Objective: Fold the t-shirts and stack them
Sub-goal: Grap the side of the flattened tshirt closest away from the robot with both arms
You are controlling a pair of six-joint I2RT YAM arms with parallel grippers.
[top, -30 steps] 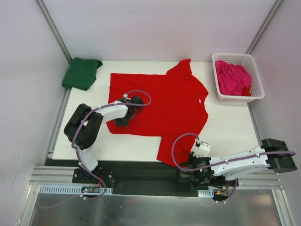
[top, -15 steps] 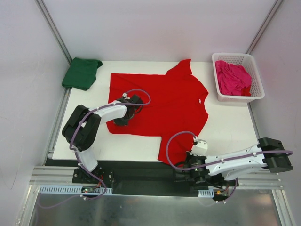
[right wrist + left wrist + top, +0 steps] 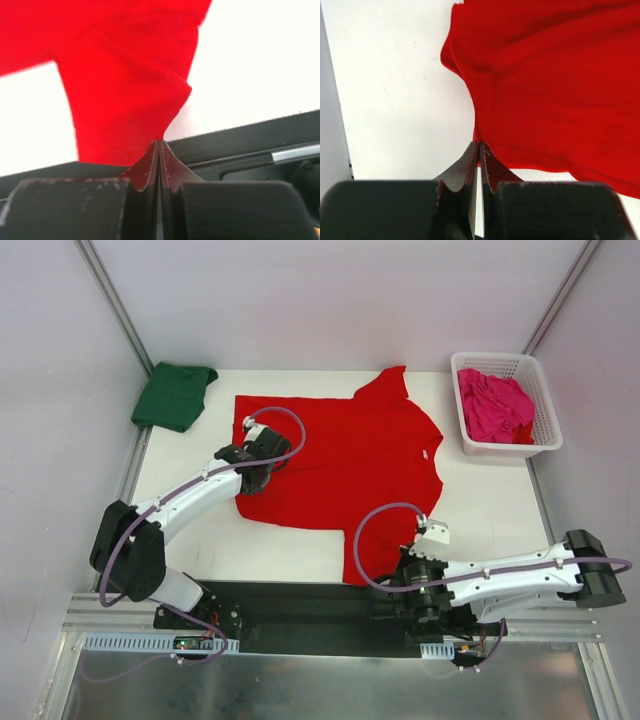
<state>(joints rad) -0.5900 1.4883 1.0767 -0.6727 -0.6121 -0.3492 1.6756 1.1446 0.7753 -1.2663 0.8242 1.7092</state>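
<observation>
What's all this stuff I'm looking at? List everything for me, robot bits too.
red shirt: one, bright red, spread across the middle of the table
green shirt: one, dark green, folded at the far left corner
pink shirt: one, magenta, crumpled in the basket
basket: one, white lattice, far right corner
table: one, white, under everything
left arm: one, white and black, reaching over the table's left side
right arm: one, white and black, along the near edge
left gripper: one, black, shut on the red shirt's left edge
right gripper: one, black, shut on the red shirt's near edge
</observation>
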